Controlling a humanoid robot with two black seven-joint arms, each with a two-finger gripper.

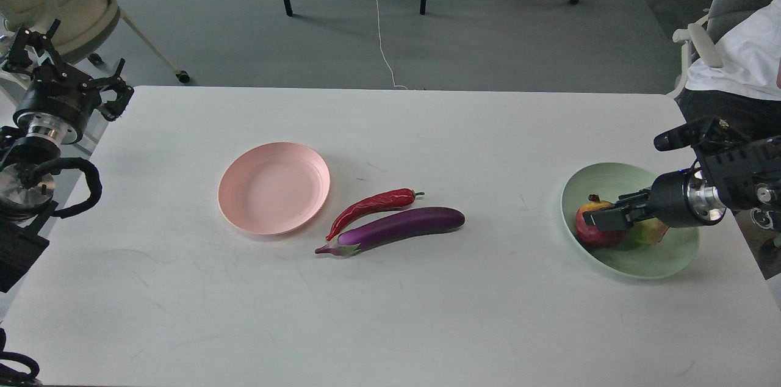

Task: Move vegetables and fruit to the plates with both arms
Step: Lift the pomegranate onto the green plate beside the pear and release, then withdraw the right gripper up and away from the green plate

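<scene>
Fruit sorted: pomegranate (593,229) in green plate (647,265), right hand (601,218) clamped on it | chili (372,207), eggplant (396,228) lie beside pink plate (274,187), within reach | left hand (67,63) parked aside, spread apart

My left arm (46,112) and right arm (714,191) are black, with silver wrist rings and looping black cables.

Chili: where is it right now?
In the head view, the chili lies on the table near centre, right of the pink plate and just behind the eggplant.
</scene>
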